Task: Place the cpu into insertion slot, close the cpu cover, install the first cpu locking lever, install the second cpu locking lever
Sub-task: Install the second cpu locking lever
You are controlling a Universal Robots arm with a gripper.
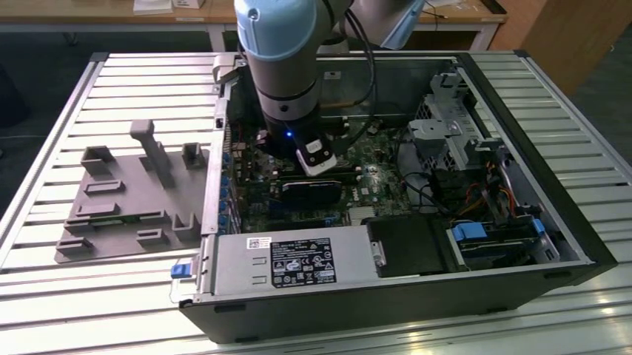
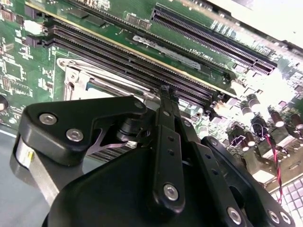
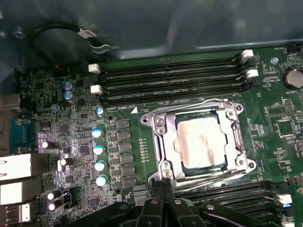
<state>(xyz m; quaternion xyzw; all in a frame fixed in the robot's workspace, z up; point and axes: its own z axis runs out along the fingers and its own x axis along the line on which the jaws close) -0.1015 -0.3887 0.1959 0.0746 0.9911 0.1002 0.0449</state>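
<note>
The cpu [image 3: 201, 142], pale silver with a smeared top, lies in the insertion slot [image 3: 158, 172] on the green board. The silvery cpu cover [image 3: 163, 142] is folded down flat around it. One thin wire lever [image 3: 189, 106] runs along the socket's side towards the memory slots, and another lever [image 3: 213, 174] runs along the opposite side. My black gripper [image 3: 163, 185] is shut, its tips at the socket's corner by the end of that second lever. In the second wrist view the gripper [image 2: 165, 91] stands just over the socket's edge [image 2: 75, 78]. The arm [image 1: 281, 66] reaches down into the case.
Long black memory slots [image 3: 170, 80] flank the socket on two sides. Capacitors [image 3: 98, 151] and rear ports [image 3: 14, 165] stand close by. The open computer case [image 1: 553, 244] holds a power supply [image 1: 286, 262] and drive bays. A grey fixture plate [image 1: 129, 200] lies on the slatted table at the exterior view's left.
</note>
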